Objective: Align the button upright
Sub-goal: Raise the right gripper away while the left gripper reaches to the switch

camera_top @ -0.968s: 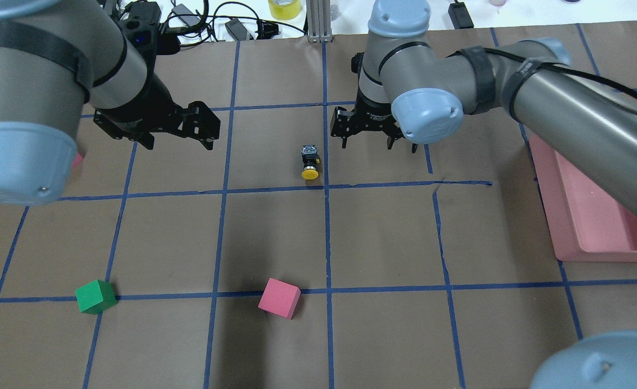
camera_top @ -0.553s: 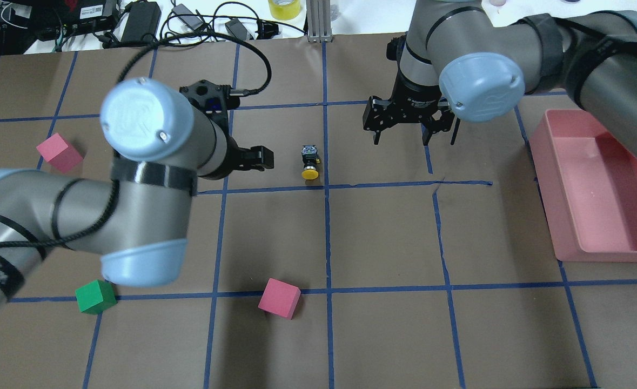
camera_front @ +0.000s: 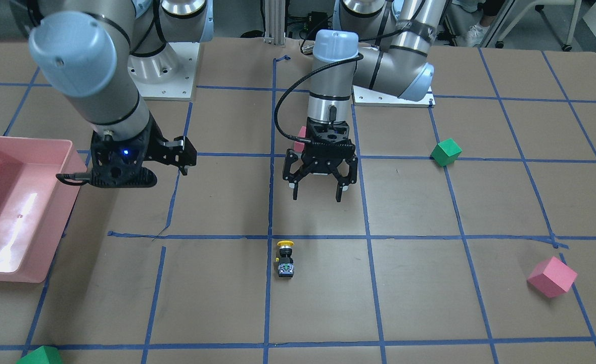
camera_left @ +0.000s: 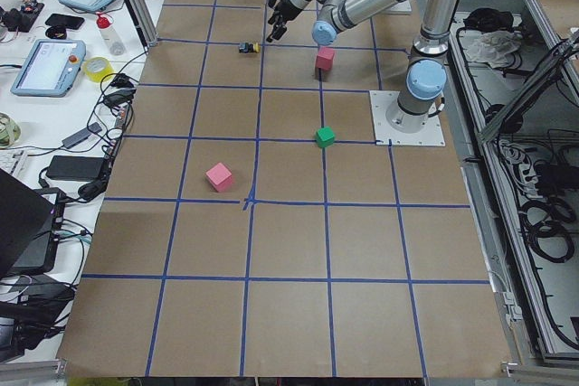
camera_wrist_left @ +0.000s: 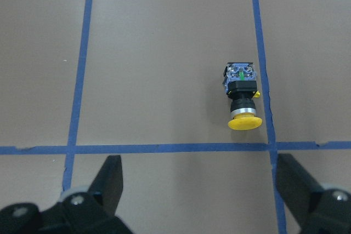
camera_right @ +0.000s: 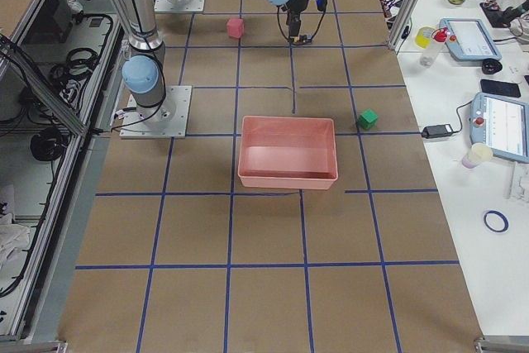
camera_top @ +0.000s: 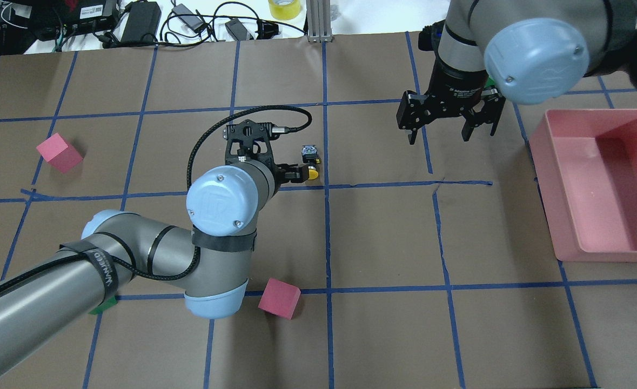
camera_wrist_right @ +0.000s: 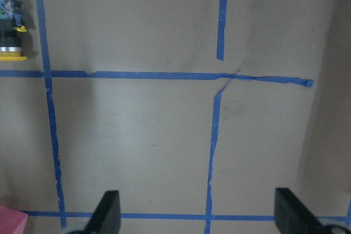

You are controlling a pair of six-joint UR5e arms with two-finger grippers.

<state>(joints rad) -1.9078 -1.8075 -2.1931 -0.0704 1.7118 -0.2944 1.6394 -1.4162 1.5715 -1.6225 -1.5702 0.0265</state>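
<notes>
The button (camera_top: pixel 310 162) lies on its side on the brown paper, yellow cap toward the robot and grey contact block away. It also shows in the front view (camera_front: pixel 285 259), the left wrist view (camera_wrist_left: pixel 243 98) and at the right wrist view's left edge (camera_wrist_right: pixel 11 28). My left gripper (camera_front: pixel 316 197) hangs open and empty above the table, just on the robot's side of the button. In its wrist view (camera_wrist_left: pixel 203 190) the button lies ahead and right of centre. My right gripper (camera_top: pixel 440 138) is open and empty, well off to the button's right.
A pink bin (camera_top: pixel 604 253) stands at the right edge. Pink cubes (camera_top: pixel 59 153) (camera_top: pixel 279 298) sit at left and near centre front. A green cube (camera_front: pixel 446 151) sits under my left arm. Blue tape lines grid the paper. Cables and gear lie beyond the far edge.
My left arm has swung in from the left, bringing its gripper close beside the button. My right gripper has moved right and away from it. The button has not moved.
</notes>
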